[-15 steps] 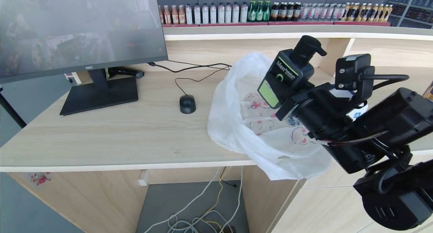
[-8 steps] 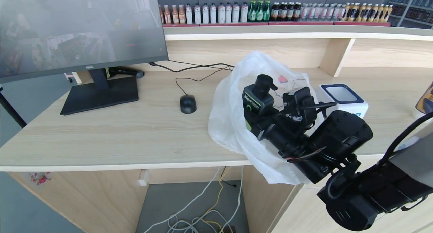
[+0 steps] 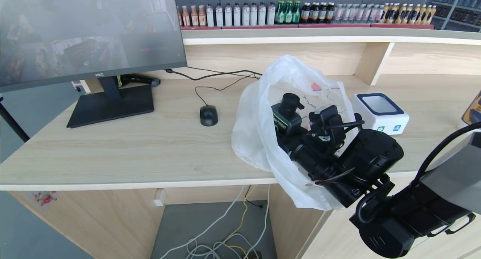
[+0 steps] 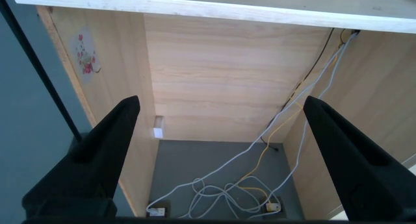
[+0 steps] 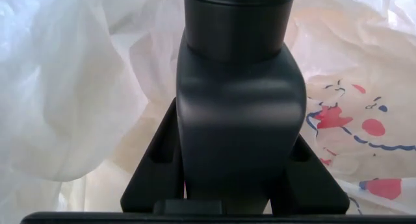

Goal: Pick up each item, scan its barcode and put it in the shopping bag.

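Note:
A dark pump bottle [image 3: 287,116] stands upright inside the open white shopping bag [image 3: 259,138] on the counter. My right gripper [image 3: 291,137] is down in the bag, shut on the bottle's lower body. In the right wrist view the pump bottle [image 5: 237,100] sits between the two black fingers [image 5: 156,165], with the shopping bag [image 5: 71,100] all around it. The white barcode scanner [image 3: 380,109] stands just right of the bag. My left gripper [image 4: 221,159] hangs open below the counter edge, with nothing between its fingers.
A monitor [image 3: 90,33] on a black stand occupies the counter's left, with a mouse [image 3: 208,115] and cables between it and the bag. Bare counter lies in front of the mouse. Loose cables [image 4: 240,178] lie on the floor under the counter.
My right arm has come down with the pump bottle from above the bag into it, and the bag's sides now stand around the bottle.

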